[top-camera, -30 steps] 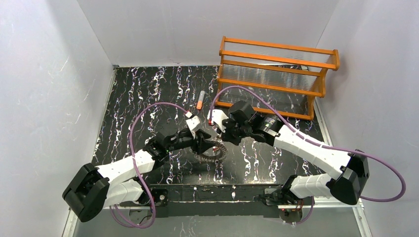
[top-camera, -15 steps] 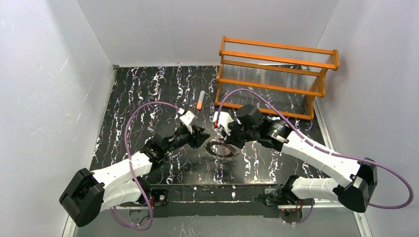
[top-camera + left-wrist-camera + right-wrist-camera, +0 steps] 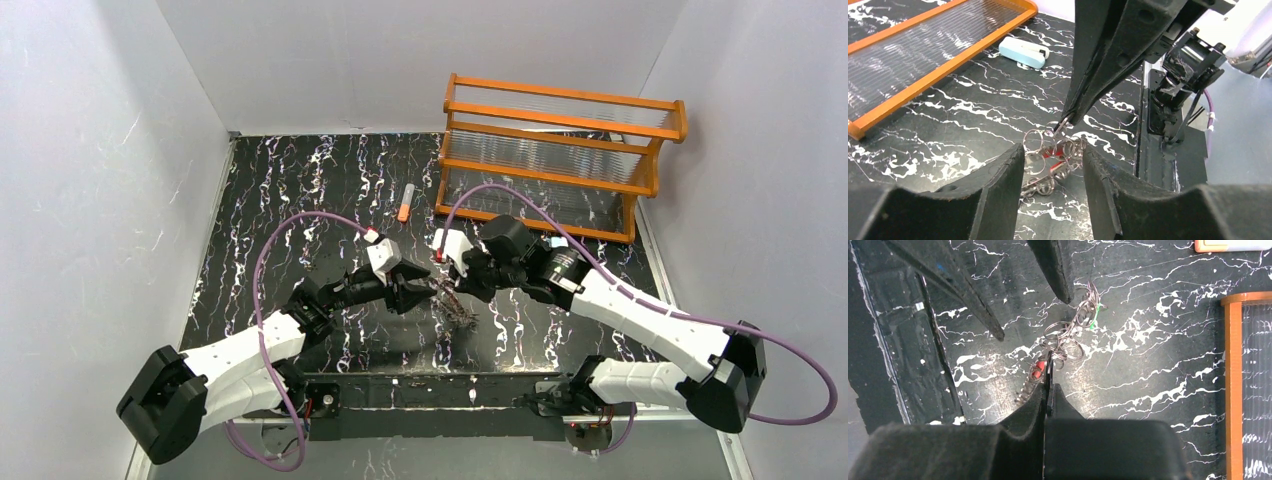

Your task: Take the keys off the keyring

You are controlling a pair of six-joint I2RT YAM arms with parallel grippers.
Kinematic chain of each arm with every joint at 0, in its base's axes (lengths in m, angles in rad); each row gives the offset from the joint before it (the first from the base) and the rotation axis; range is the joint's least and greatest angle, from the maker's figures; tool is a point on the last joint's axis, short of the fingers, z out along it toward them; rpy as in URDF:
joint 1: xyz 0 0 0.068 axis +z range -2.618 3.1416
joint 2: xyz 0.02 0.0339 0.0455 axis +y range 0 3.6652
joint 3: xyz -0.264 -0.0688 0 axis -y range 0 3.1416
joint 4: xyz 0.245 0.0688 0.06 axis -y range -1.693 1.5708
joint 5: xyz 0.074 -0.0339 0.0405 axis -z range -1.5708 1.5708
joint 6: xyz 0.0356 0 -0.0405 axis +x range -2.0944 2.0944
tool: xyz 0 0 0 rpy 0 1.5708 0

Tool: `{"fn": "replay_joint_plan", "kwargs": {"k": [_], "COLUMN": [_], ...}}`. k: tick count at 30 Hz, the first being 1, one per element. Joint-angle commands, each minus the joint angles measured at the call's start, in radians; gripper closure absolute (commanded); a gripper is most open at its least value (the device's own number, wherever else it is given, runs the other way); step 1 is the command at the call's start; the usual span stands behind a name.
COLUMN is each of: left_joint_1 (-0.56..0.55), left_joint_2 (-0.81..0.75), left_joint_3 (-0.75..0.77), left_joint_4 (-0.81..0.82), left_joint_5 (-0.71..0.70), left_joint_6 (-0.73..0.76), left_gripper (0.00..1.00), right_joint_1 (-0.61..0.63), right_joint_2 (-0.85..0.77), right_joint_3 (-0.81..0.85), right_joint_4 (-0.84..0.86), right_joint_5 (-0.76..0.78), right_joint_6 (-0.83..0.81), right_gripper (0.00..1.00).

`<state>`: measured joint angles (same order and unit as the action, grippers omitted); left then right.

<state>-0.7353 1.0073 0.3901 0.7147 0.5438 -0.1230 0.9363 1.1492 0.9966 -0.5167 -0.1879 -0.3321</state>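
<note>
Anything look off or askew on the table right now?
Yes. The keyring isn't lying flat: the shut right end effector pinches one loop and holds it tipped up, a bunched tangle, near the open left end effector. Otherwise just an orange-and-grey tube lying loose by the rack.

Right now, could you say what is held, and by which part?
The right end effector pinches the grey metal keyring by one wire loop; left end effector open.

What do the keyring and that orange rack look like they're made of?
The keyring looks like thin steel wire loops, grey and glinting, so probably bare metal. The rack: orange frame, matte, wood or painted; its ribbed see-through panels look plastic or glass.
</note>
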Motion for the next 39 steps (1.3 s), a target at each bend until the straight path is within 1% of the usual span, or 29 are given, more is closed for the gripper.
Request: {"fn": "replay_joint_plan", "kwargs": {"k": [1, 4, 7, 8, 12, 15, 18, 23, 26, 30, 34, 36, 39], "left_joint_1": [-0.002, 0.014, 0.021, 0.021, 0.026, 0.033, 0.042, 0.056, 0.064, 0.074, 0.074, 0.074, 0.073], "left_joint_2": [0.004, 0.026, 0.051, 0.056, 0.066, 0.074, 0.077, 0.055, 0.052, 0.05, 0.041, 0.044, 0.06], "left_joint_3": [0.033, 0.081, 0.14, 0.149, 0.174, 0.206, 0.218, 0.216, 0.234, 0.235, 0.231, 0.207, 0.163], "left_joint_4": [0.033, -0.019, -0.142, -0.16, -0.219, -0.299, -0.367, -0.411, -0.477, -0.474, -0.46, -0.383, -0.248], "left_joint_5": [0.077, 0.114, 0.137, 0.138, 0.165, 0.195, 0.193, 0.181, 0.17, 0.176, 0.189, 0.213, 0.274], "left_joint_6": [0.076, 0.117, 0.218, 0.235, 0.3, 0.362, 0.417, 0.473, 0.525, 0.52, 0.501, 0.431, 0.331], "left_gripper": [0.56, 0.57, 0.57, 0.57, 0.57, 0.57, 0.57, 0.57, 0.58, 0.59, 0.59, 0.59, 0.6], "right_joint_1": [0.002, 0.002, 0.002, 0.002, 0.002, 0.002, 0.002, 0.005, 0.031, 0.076, 0.147, 0.157, 0.157], "right_joint_2": [-0.079, -0.113, -0.126, -0.126, -0.099, -0.064, -0.045, -0.046, -0.067, -0.072, -0.028, -0.011, -0.008], "right_joint_3": [-0.041, -0.072, -0.085, -0.085, -0.067, -0.038, -0.017, -0.019, -0.039, -0.028, 0.018, 0.026, 0.019], "right_joint_4": [0.095, 0.109, 0.106, 0.106, 0.099, 0.089, 0.093, 0.113, 0.147, 0.171, 0.158, 0.154, 0.168], "right_joint_5": [-0.042, -0.055, -0.059, -0.058, -0.071, -0.082, -0.097, -0.12, -0.096, -0.039, 0.04, 0.075, 0.076], "right_joint_6": [-0.082, -0.153, -0.221, -0.238, -0.328, -0.4, -0.467, -0.572, -0.637, -0.69, -0.722, -0.723, -0.699], "right_gripper": [0.99, 0.99, 0.99, 0.99, 0.99, 0.99, 0.99, 0.99, 0.99, 0.99, 0.99, 0.99, 0.99]}}
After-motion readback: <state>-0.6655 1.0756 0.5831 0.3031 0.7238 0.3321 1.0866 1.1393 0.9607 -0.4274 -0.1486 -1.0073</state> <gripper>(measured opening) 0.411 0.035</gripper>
